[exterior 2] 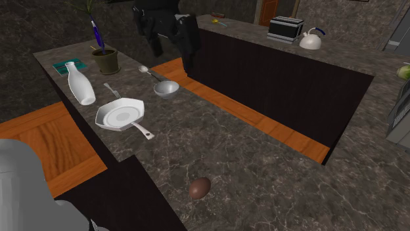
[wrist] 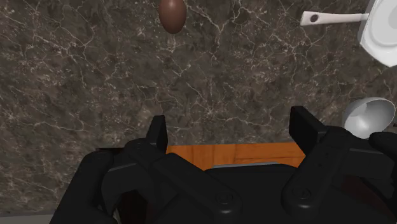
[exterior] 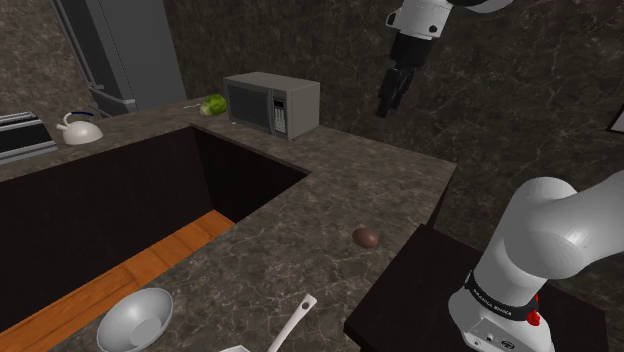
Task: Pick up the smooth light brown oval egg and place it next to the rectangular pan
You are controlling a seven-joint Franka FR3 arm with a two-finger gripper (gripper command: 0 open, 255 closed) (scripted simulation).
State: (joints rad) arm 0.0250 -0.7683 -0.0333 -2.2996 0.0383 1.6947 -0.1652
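The egg is a smooth brown oval lying alone on the dark marbled counter, near the stand. It also shows in the second exterior view and in the wrist view. The pan is white with angled corners and a handle, and lies farther along the counter; its edge shows in the wrist view. My gripper hangs high above the counter, well away from the egg, open with nothing between its fingers. In the second exterior view the gripper shows at the top.
A grey bowl, white bottle, potted plant and utensils stand around the pan. A microwave, a green vegetable, a kettle and a toaster line the far counter. An orange floor strip runs between counters.
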